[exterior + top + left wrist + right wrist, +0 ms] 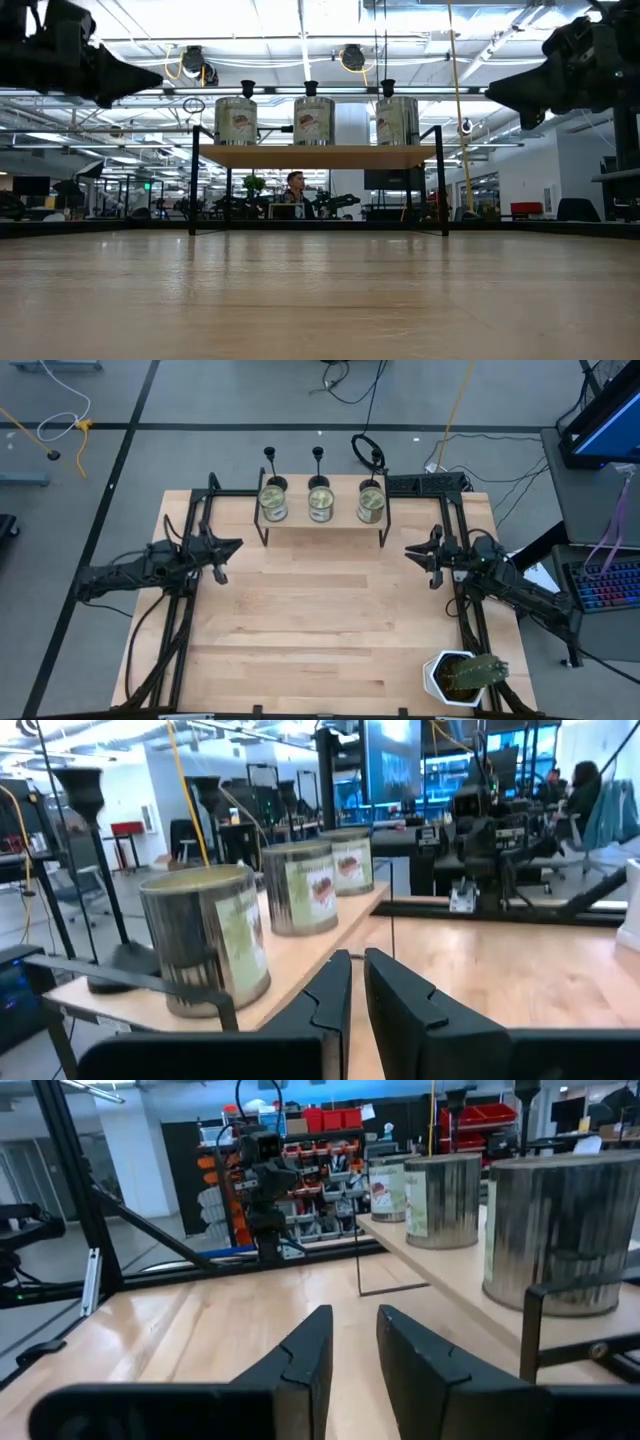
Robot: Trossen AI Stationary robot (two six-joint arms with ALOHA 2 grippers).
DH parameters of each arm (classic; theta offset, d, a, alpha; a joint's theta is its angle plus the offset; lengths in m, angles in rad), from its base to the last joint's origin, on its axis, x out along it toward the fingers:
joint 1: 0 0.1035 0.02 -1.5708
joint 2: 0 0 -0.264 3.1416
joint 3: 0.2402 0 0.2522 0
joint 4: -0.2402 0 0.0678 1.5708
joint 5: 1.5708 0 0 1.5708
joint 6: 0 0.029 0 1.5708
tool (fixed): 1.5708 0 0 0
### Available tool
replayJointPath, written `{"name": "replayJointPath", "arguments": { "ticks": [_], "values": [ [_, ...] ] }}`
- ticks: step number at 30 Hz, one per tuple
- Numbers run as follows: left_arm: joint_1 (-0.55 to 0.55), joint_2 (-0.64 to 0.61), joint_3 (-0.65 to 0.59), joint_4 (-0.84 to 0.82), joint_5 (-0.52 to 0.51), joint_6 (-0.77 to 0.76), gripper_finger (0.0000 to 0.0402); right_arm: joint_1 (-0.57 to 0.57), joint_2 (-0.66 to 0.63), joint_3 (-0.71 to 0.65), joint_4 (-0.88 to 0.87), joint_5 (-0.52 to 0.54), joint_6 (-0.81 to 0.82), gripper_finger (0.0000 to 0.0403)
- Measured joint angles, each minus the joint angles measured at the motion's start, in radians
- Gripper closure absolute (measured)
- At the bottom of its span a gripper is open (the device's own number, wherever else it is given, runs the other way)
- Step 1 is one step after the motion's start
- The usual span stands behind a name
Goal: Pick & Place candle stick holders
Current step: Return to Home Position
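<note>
Three black holders (pixel 311 88) standing along the shelf (pixel 325 528) back edge, one behind each tin (pixel 320 503), left gripper (pixel 357 956) raised over the table (pixel 320 630) left side, fingers slightly apart, empty, right gripper (pixel 355 1312) likewise at right

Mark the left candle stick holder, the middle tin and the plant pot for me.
left candle stick holder (pixel 270 454): high view, on its top cup.
middle tin (pixel 320 501): high view, on its top.
plant pot (pixel 433 673): high view, on its white rim.
</note>
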Motion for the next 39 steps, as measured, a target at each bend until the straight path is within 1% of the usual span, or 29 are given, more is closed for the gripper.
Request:
{"name": "replayJointPath", "arguments": {
  "ticks": [4,7,9,12,22,24,29,32,37,39],
  "values": [
    [0.000,0.000,-0.052,0.085,0.002,0.000,0.0364,0.000,-0.005,-0.021,-0.003,-0.004,0.018,0.0330],
    [0.000,0.000,-0.097,0.161,0.051,0.030,0.0364,0.000,-0.004,-0.048,0.037,-0.004,0.032,0.0330],
    [-0.001,0.001,-0.094,0.160,0.077,0.044,0.0364,0.000,-0.003,-0.068,0.064,-0.011,0.053,0.0330],
    [-0.001,0.001,-0.094,0.162,0.081,0.043,0.0364,0.000,-0.005,-0.076,0.095,-0.053,0.046,0.0330],
    [-0.001,0.002,-0.094,0.129,0.083,0.007,0.0364,0.000,-0.004,-0.078,0.095,-0.046,0.059,0.0330],
    [0.000,0.002,-0.094,0.130,0.083,0.006,0.0364,0.000,-0.004,-0.078,0.103,-0.026,0.064,0.0330],
    [0.000,0.002,-0.094,0.130,0.083,0.006,0.0364,0.000,-0.004,-0.079,0.067,0.056,0.066,0.0330],
    [0.000,0.002,-0.094,0.130,0.083,0.006,0.0364,0.008,-0.003,-0.079,0.048,0.111,0.094,0.0330],
    [0.000,0.002,-0.093,0.130,0.083,0.006,0.0364,0.021,-0.003,-0.079,0.041,0.187,0.036,0.0330],
    [0.000,0.002,-0.093,0.130,0.083,0.006,0.0364,0.022,-0.003,-0.079,0.040,0.190,0.037,0.0330]
  ]
}}
